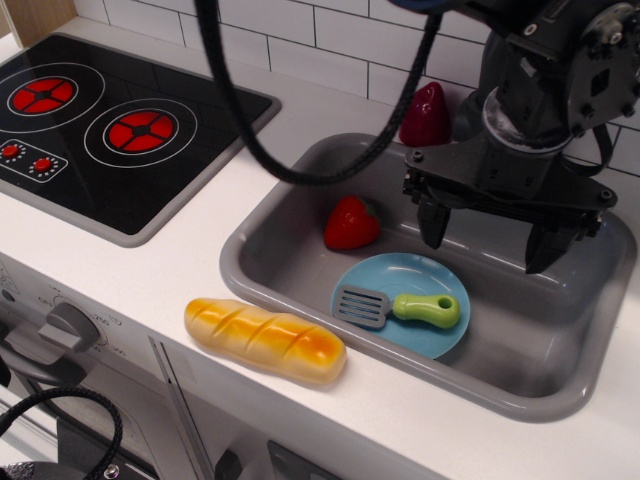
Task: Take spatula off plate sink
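The spatula (398,307) lies flat on the plate (420,345), its grey slotted blade toward the left rim and its lime-green handle pointing right, across the middle of the plate. The light-blue plate sits on the floor of the sink (560,400), near the front wall. Just behind the plate, to the left, a red strawberry (351,222) rests on the sink floor, apart from the plate. The hand (492,234) hangs above the back right part of the sink, over the far edge of the plate, with its two dark fingers spread wide and pointing down; it holds nothing and touches neither spatula nor plate. Behind it, at the back rim of the sink, stands a dark red pointed object (426,115). On the white bench (150,270) in front of the sink's left corner lies a toy bread loaf (264,339), and farther left is the black stovetop (100,130) with red rings. A black cable (240,120) loops down over the bench.
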Robot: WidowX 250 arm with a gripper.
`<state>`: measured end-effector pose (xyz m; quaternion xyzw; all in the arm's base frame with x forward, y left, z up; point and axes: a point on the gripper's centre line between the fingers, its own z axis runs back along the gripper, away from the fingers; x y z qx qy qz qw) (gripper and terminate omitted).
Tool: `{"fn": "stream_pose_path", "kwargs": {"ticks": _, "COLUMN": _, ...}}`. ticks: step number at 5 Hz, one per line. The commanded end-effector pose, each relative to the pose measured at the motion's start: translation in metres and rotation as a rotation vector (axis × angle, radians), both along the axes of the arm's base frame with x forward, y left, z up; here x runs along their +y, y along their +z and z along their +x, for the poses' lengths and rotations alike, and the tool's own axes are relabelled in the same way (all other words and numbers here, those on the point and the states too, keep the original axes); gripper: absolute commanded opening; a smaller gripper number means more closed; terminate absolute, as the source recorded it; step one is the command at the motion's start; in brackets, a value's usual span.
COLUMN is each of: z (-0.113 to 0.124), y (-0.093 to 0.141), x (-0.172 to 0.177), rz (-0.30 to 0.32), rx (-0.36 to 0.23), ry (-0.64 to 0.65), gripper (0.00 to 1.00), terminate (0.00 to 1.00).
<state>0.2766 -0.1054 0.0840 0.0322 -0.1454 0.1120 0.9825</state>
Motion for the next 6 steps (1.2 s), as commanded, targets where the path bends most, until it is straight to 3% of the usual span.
{"fn": "stream_pose_path", "kwargs": {"ticks": 1, "z": 0.000, "y": 0.000, "x": 0.000, "rz": 0.000, "rx": 0.000, "ry": 0.000, "gripper": 1.00, "terminate": 0.00}}
{"fn": "stream_pose_path", "kwargs": {"ticks": 2, "z": 0.003, "y": -0.015, "x": 0.010, "rz": 0.068, "rx": 0.051, "ry": -0.252, "gripper": 1.00, "terminate": 0.00}}
{"fn": "stream_pose_path", "kwargs": {"ticks": 4, "z": 0.017, "y": -0.027, "x": 0.024, "rz": 0.044, "rx": 0.149, "ry": -0.755, "gripper": 1.00, "terminate": 0.00}}
{"fn": "stream_pose_path", "kwargs": {"ticks": 6, "z": 0.022, "y": -0.042, "x": 0.033, "rz": 0.083, "rx": 0.135, "ry": -1.254, "gripper": 1.00, "terminate": 0.00}}
